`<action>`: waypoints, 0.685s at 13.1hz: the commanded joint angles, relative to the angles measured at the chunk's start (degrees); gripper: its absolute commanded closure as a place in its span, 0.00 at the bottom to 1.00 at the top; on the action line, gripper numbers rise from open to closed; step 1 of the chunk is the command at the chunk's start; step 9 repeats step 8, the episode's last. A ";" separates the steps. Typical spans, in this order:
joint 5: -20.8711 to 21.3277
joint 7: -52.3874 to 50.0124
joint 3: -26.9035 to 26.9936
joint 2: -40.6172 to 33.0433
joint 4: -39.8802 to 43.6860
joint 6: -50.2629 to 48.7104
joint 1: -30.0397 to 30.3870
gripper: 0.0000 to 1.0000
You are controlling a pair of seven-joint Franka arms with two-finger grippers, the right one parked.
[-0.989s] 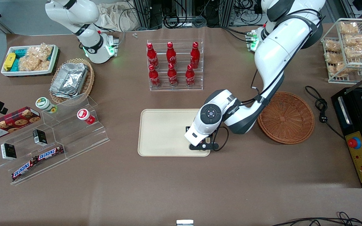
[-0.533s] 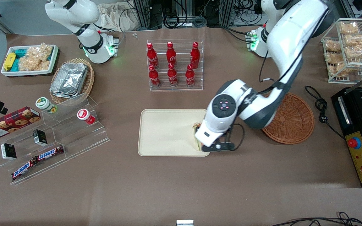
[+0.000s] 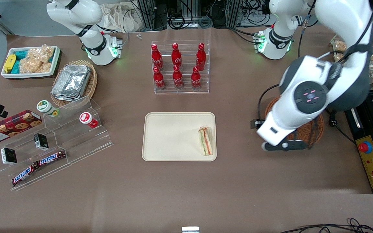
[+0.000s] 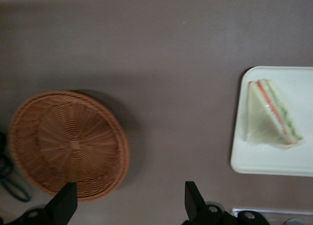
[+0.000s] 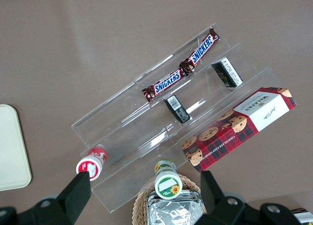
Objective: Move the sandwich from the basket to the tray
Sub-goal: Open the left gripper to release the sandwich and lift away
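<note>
In the front view the sandwich lies on the tray, at the tray's right edge near the frame's centre, while the gripper hangs above the basket at centre right, the arm covering most of the wicker. The left wrist view shows what that hides: the whole basket, round and bare, and the fingers spread wide, holding nothing. There the sandwich is a wrapped pale wedge with red and green layers on the tray.
</note>
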 commanded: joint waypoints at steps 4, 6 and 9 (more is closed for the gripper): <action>-5.06 26.77 14.91 -11.87 -7.41 -4.87 -0.86 0.01; -4.10 29.78 15.71 -11.25 -5.82 -4.97 -0.77 0.01; -4.09 29.70 15.71 -10.20 -4.07 -4.97 -0.77 0.01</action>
